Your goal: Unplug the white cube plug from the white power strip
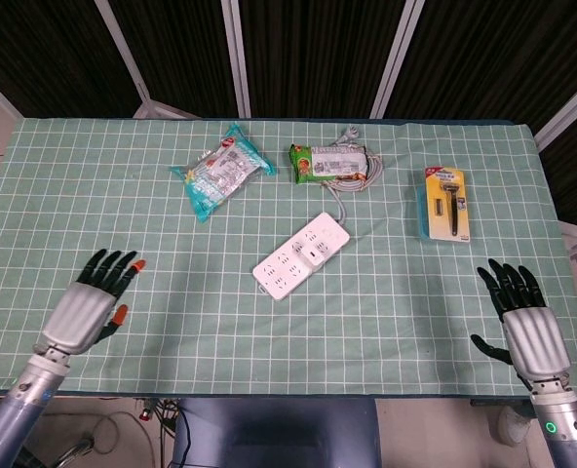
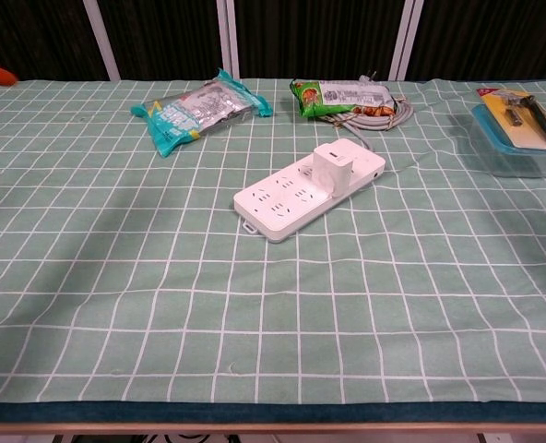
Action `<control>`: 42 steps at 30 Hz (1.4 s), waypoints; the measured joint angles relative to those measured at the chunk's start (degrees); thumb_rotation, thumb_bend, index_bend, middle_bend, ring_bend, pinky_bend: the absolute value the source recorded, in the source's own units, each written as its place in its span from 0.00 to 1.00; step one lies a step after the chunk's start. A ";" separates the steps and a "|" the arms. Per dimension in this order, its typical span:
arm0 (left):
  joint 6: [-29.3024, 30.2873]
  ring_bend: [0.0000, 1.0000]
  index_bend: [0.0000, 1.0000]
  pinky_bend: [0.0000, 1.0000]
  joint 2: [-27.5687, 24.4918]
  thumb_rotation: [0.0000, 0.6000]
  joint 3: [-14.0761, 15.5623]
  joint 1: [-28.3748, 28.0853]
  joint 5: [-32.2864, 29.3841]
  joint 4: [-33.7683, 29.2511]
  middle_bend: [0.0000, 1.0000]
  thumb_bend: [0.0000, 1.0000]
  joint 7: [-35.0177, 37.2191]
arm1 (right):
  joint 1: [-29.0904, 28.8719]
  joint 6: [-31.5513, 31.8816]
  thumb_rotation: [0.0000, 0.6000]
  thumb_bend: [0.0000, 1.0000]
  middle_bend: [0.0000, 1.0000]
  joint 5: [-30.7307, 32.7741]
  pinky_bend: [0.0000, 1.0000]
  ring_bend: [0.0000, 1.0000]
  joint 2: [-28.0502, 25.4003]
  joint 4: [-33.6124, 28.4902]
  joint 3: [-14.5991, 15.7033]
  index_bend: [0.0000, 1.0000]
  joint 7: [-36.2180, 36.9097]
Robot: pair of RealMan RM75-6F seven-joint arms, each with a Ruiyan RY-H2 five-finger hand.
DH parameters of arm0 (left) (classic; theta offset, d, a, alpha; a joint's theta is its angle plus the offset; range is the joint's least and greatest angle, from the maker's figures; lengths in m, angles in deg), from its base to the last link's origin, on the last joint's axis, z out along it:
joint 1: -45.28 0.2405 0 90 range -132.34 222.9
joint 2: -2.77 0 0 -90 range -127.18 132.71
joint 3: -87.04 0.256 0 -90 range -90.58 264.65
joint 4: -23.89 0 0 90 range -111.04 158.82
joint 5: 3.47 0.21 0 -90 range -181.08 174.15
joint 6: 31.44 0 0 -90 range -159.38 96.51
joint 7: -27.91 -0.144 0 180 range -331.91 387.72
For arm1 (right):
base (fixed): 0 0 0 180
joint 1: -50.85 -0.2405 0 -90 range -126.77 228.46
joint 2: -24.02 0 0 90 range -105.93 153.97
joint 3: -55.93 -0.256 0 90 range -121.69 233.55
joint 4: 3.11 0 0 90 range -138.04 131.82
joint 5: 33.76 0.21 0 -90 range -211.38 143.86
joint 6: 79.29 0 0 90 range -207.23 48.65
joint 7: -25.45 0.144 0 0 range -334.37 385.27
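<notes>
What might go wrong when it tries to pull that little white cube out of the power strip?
The power strip lies loose on the cloth, so it may lift along with the cube plug unless one hand pins it. The left hand and right hand are both far from it. Its cable runs by the green packet, which could get dragged.

White power strip (image 2: 308,190) lies flat and diagonal at frame centre, the white cube plug (image 2: 335,168) standing upright, seated in its upper-right end.
</notes>
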 measured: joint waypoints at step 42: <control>-20.42 0.00 0.11 0.08 30.42 1.00 -2.79 -27.23 -28.35 16.89 0.04 0.52 -16.99 | -20.85 -21.02 1.00 0.21 0.00 20.78 0.00 0.00 0.65 -12.82 -10.86 0.00 -23.13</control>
